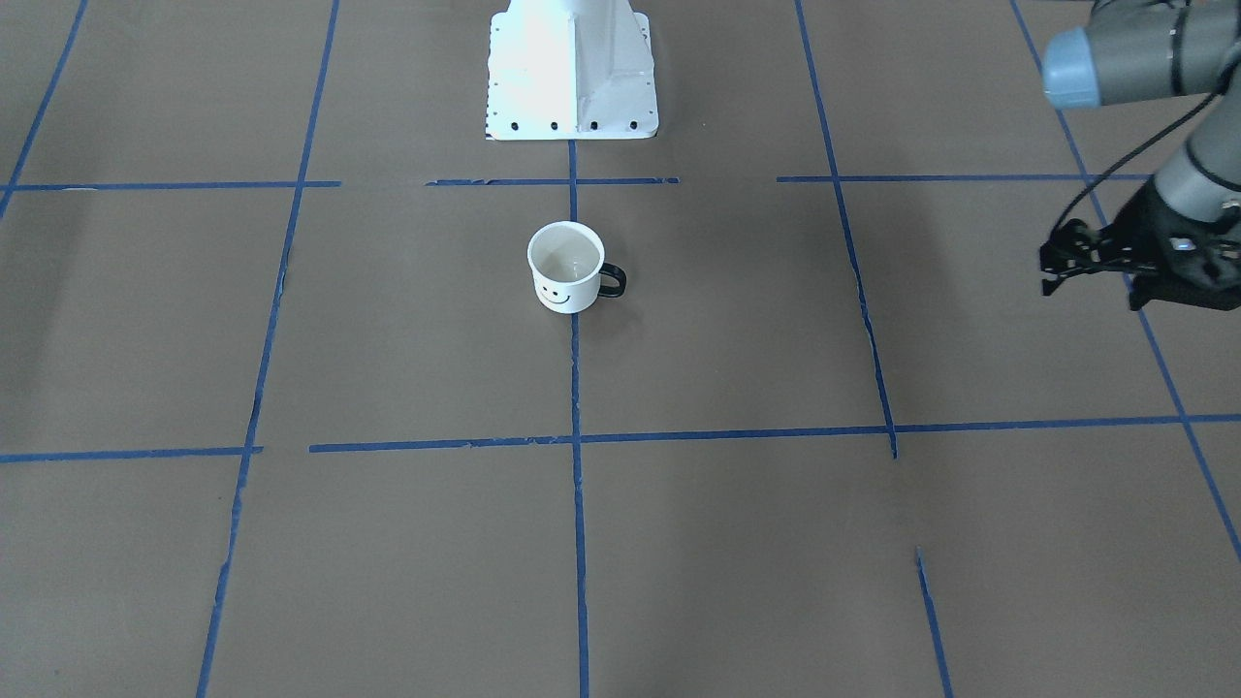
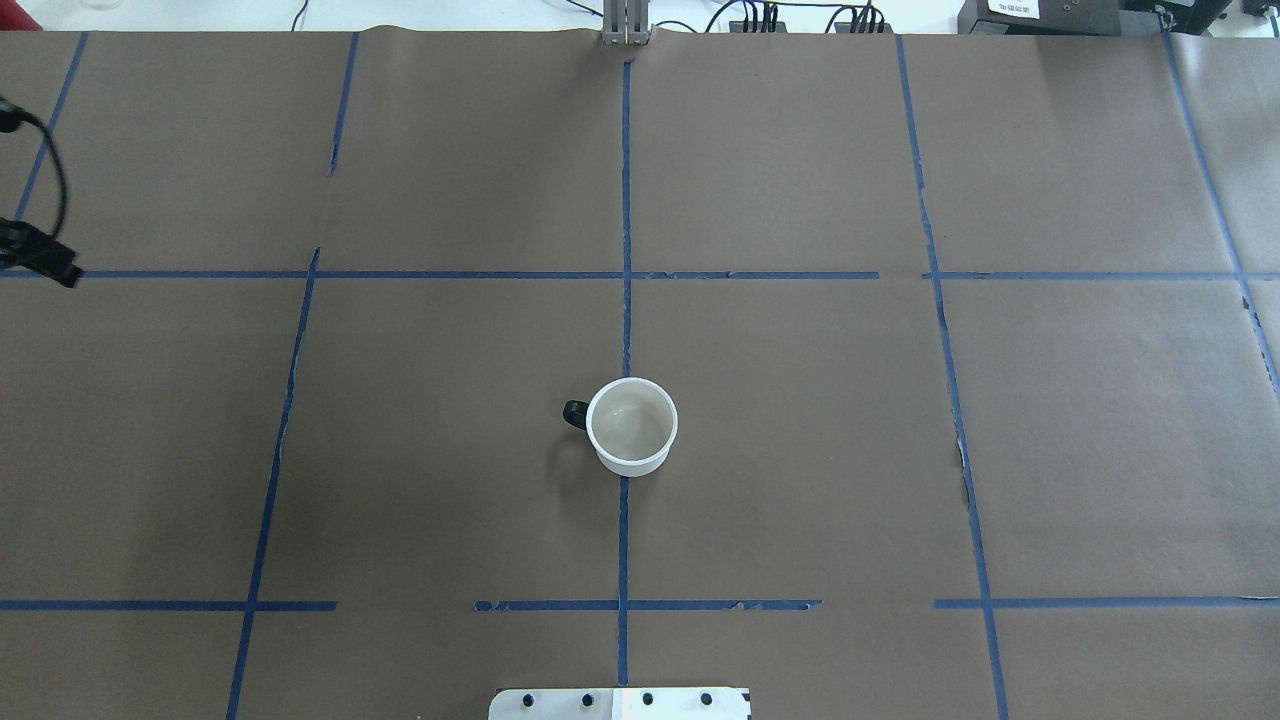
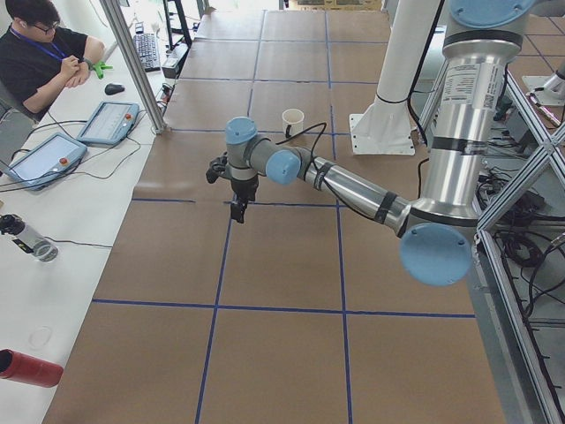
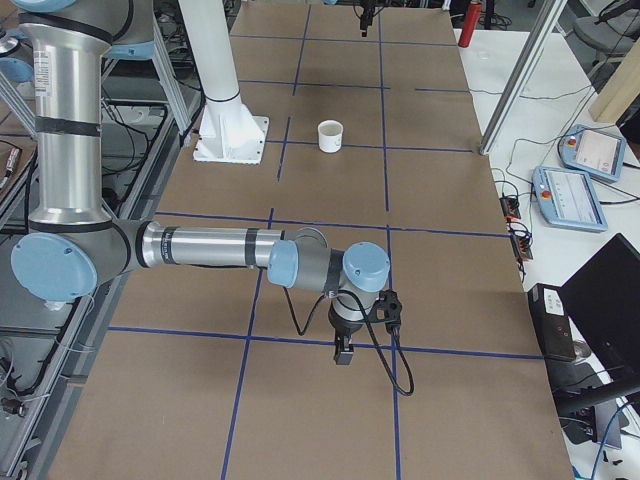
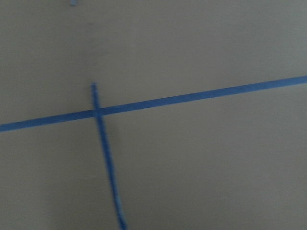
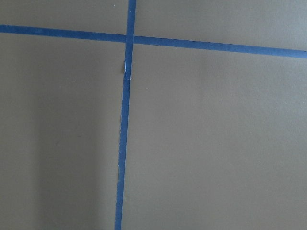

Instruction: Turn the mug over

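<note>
The small white mug point(image 1: 565, 267) stands upright, open end up, near the middle of the table. Its smiley face looks toward the front-facing camera and its black handle point(image 1: 613, 280) points to that view's right. It also shows in the overhead view point(image 2: 632, 424) and small in both side views point(image 3: 292, 120) point(image 4: 330, 135). My left gripper point(image 1: 1136, 291) hangs above the table far off to the mug's side, nothing in it; the overhead view cuts it off at the left edge point(image 2: 45, 262). It is open. My right gripper point(image 4: 344, 352) shows only in the exterior right view, far from the mug; it is open.
Brown paper with a grid of blue tape lines point(image 2: 625, 275) covers the table. The robot's white base point(image 1: 570, 73) stands behind the mug. An operator point(image 3: 40, 62) sits beside tablets point(image 3: 106, 122) at a side table. Both wrist views show only paper and tape.
</note>
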